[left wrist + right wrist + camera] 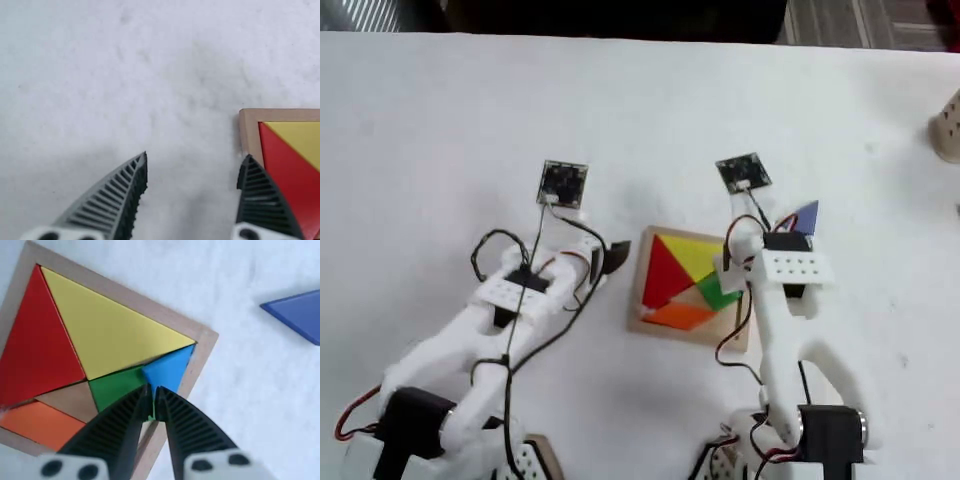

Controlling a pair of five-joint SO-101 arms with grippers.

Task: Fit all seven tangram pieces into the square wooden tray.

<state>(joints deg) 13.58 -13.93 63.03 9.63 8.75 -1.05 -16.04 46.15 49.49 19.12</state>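
Wooden tray (249,132) is set between the arms. Just beside its left rim, the left gripper (196,157) is held open over the table (100,75). Inside, a red piece (40,345), a yellow piece (110,325) and a green piece (112,390) are seated. The right gripper (153,390) is closed, tips together above the green piece. The dark blue piece (807,214) is found outside, right of the tray and nearer the right arm, so a rightward reach is judged necessary.

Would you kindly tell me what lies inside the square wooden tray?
I see a red triangle, yellow triangle, green piece, light blue triangle, orange piece and tan patch. The right gripper covers one tray corner; what lies there is hidden.
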